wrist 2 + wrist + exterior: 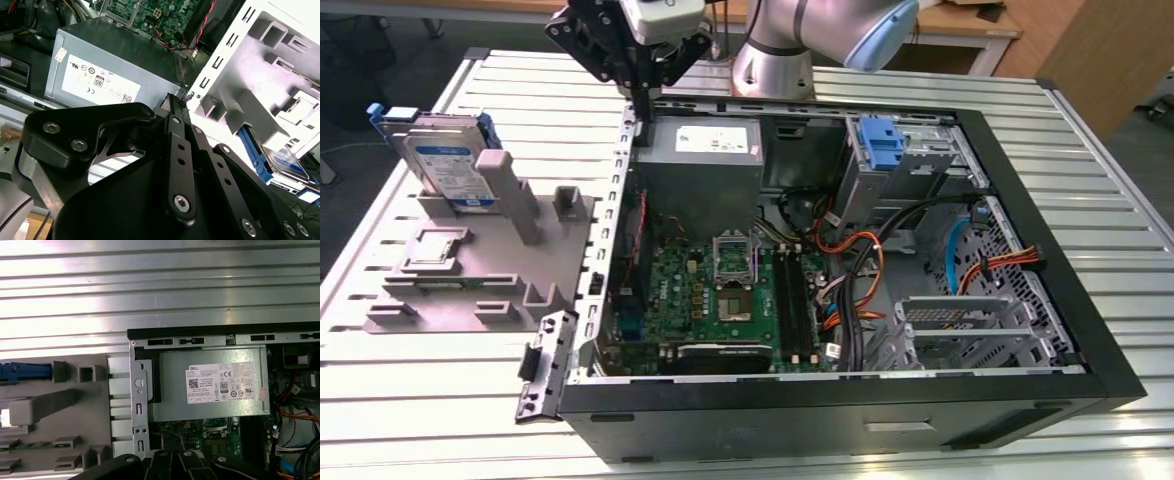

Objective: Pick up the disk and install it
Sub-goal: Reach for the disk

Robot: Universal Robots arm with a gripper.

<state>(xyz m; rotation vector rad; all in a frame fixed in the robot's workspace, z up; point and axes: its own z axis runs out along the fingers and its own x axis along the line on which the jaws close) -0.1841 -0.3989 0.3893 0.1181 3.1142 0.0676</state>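
Observation:
The disk (444, 165) stands upright in the grey stand (467, 270) at the exterior view's left, silver with a white and blue label and a blue frame at its top edge. In the second wrist view the disk (286, 161) lies beyond the stand's posts, and the first wrist view catches its blue frame (25, 371) edge-on. My gripper (642, 105) hangs over the far left corner of the open computer case (1067, 330), to the disk's right and apart from it. Its black fingers (175, 107) meet at a point, shut with nothing between them.
The case holds a grey power supply (700, 140) right under the gripper, a green motherboard (720, 290), loose cables (854, 260) and a blue bracket (881, 145) in the drive bay at the far right. Ribbed metal table (1121, 180) surrounds it.

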